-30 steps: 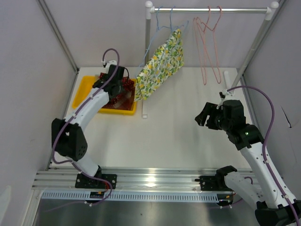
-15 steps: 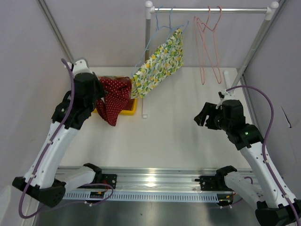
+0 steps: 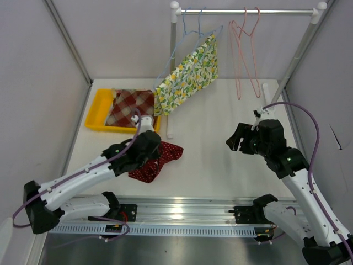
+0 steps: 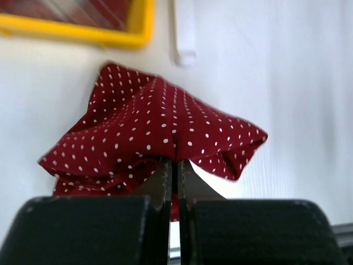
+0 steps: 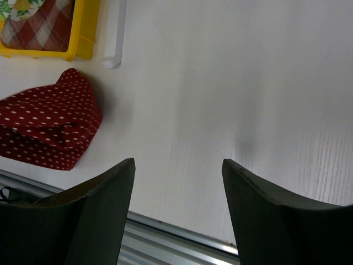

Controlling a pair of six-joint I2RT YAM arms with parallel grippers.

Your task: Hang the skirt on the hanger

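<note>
I'm pinching the red dotted skirt (image 4: 160,127) with the left gripper (image 4: 173,161), jaws squeezed together on a fold of it. The rest is hanging in the air over the white table (image 3: 209,165), just in front of the yellow tray (image 3: 95,110). Right gripper (image 5: 176,163) is hanging spread wide, well apart from it. Pink hangers (image 3: 246,55) are dangling off the back rail (image 3: 265,11).

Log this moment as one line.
left gripper shut on polka-dot skirt | polka-dot skirt held above table, not hung | right gripper open, empty
</note>
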